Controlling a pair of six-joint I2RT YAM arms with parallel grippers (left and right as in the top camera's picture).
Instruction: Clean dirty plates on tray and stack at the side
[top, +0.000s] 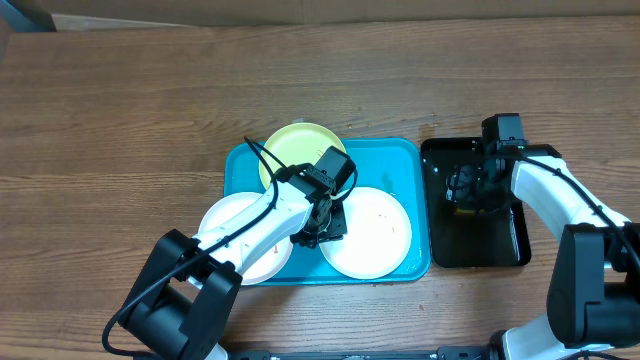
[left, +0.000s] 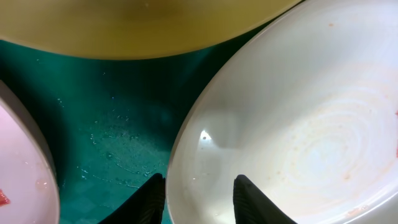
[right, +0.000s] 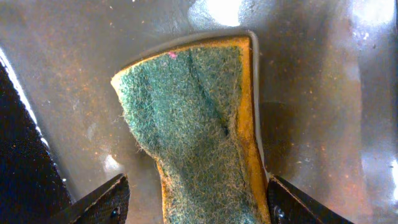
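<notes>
Left gripper (left: 198, 200), jaws part-open, straddles the rim of the white plate (left: 298, 137) at the centre of the tray (left: 112, 130); the plate's body lies toward the tray's right edge. Right of the tray, the right gripper (right: 196, 202) brackets the sponge (right: 193, 112), jaws wide, not closed.

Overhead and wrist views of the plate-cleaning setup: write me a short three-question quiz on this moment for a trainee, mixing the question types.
1. True or false: the sponge lies in the black tray.
2. How many plates sit on the turquoise tray? A two, B three, C four.
3. Fill in: the sponge sits between the fingers of the ____ gripper.

Key: 1 true. 2 B. 3 right; the right gripper is open around it.
</notes>
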